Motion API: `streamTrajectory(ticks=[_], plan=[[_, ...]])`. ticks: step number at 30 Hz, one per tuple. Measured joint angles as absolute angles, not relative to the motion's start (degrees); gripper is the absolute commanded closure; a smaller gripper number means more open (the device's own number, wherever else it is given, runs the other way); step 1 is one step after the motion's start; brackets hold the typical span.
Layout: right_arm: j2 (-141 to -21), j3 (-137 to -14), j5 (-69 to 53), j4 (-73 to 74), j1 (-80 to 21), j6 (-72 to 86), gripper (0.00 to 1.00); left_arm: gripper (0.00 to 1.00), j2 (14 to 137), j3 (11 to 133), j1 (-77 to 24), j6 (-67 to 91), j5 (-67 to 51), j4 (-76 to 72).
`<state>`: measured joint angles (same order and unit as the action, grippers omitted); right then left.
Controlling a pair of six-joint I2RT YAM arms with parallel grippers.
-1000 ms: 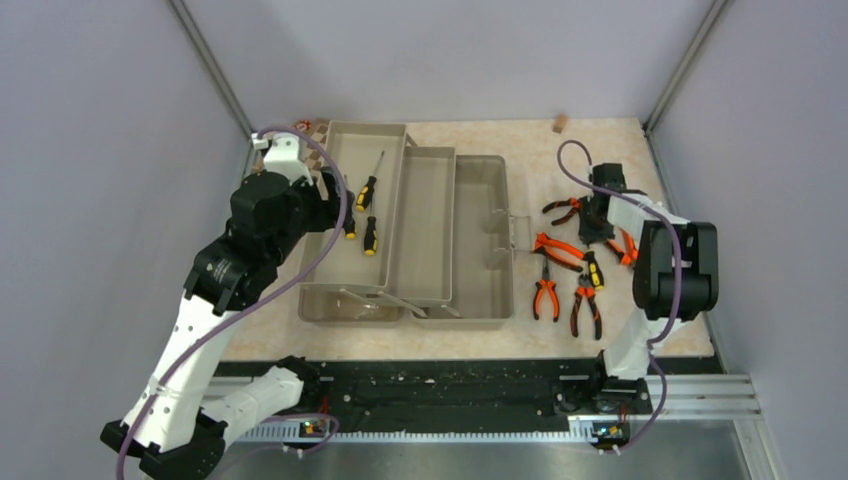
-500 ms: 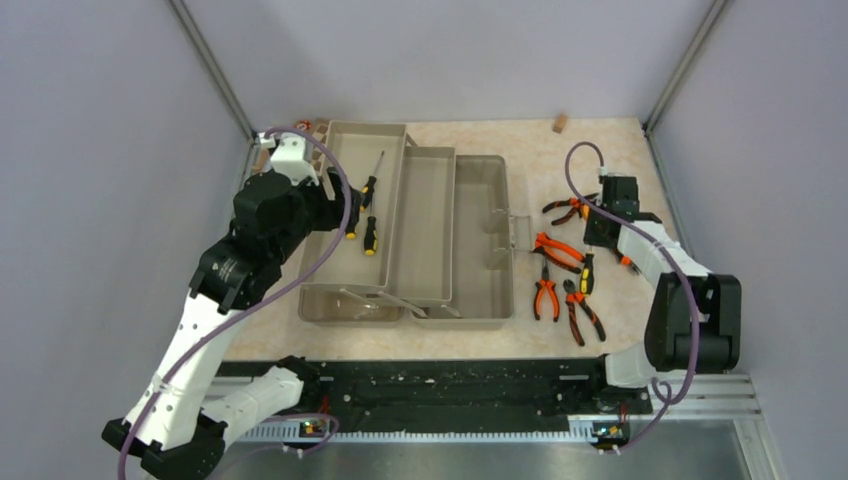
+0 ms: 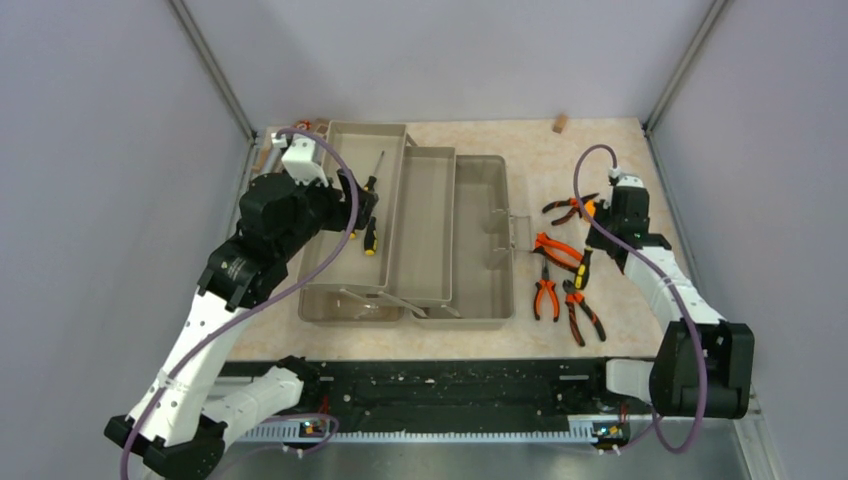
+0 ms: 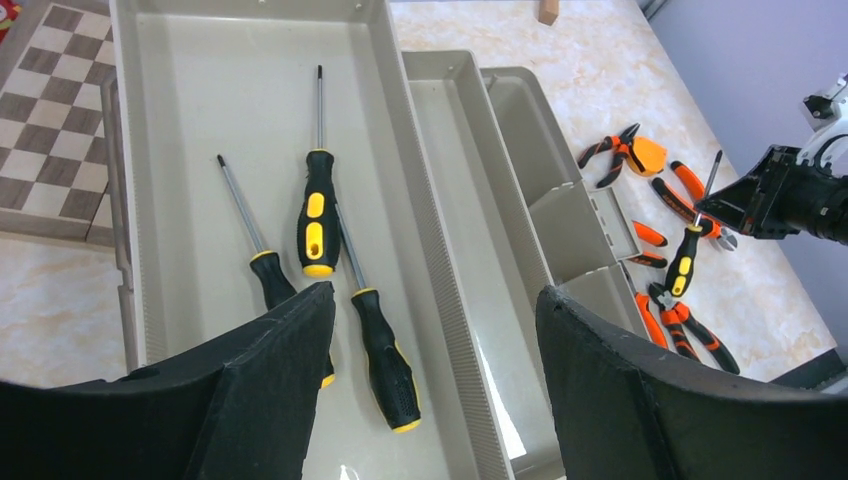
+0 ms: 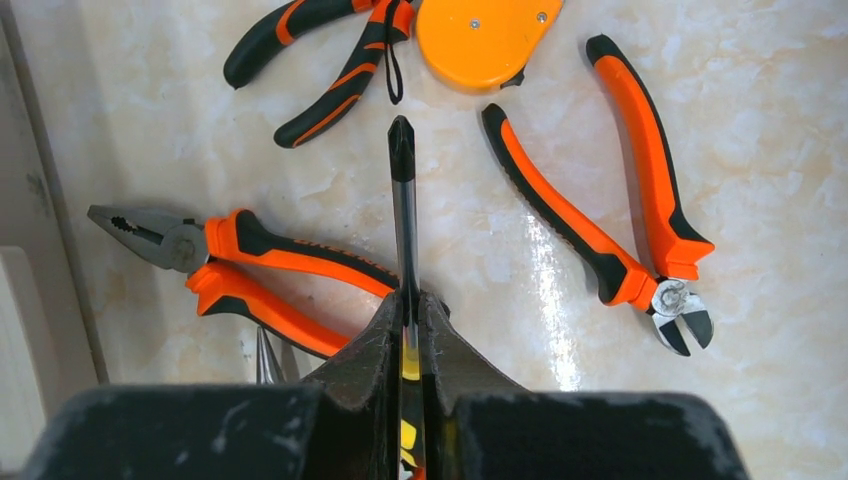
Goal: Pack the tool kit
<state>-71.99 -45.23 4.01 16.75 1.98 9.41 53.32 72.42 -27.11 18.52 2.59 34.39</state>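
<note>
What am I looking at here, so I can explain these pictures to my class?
Two robot arms are packing a tool kit. One picture looks down from overhead; the other two come from cameras on the wrists. The open toolbox sits mid-table, three screwdrivers in its tray. Pliers and an orange tape measure lie to its right. The right gripper pinches a fourth screwdriver by its shaft; the left gripper hangs open and empty above the tray.

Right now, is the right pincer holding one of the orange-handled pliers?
No: the right pincer is shut on the shaft of a screwdriver, while the orange-handled pliers lie loose on the table.
</note>
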Motion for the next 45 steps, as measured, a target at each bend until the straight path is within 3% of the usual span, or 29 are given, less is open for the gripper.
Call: streamTrajectory(ticks=[7, 15, 21, 26, 30, 37, 45], plan=[[-72.79, -43.55, 3.36, 13.32, 1.98, 10.7, 1.0, 0.22, 54.15, 71.83, -27.09, 18.57, 1.23, 32.58], [-89.84, -49.76, 3.66, 12.69, 1.98, 11.86, 1.0, 0.22, 53.63, 70.91, -27.09, 19.77, 0.89, 32.1], [-97.51, -56.55, 4.99, 13.52, 1.98, 13.08, 0.71, 0.22, 51.53, 70.76, -27.09, 19.79, 1.34, 32.77], [-98.63, -56.62, 5.76, 14.37, 1.96, 14.31, 0.65, 0.22, 50.61, 70.76, -27.09, 19.79, 1.76, 33.82], [-98.32, -55.86, 6.04, 14.13, 1.96, 14.81, 0.7, 0.23, 50.87, 70.76, -27.09, 19.79, 1.76, 34.5], [-98.26, -55.83, 7.2, 14.57, 2.02, 13.85, 1.0, 0.23, 51.29, 70.78, -27.09, 19.86, 0.71, 34.76], [-89.43, -53.54, 7.97, 20.16, 1.76, 13.5, 1.0, 0.22, 52.07, 70.83, -27.51, 21.17, -3.95, 34.5]])
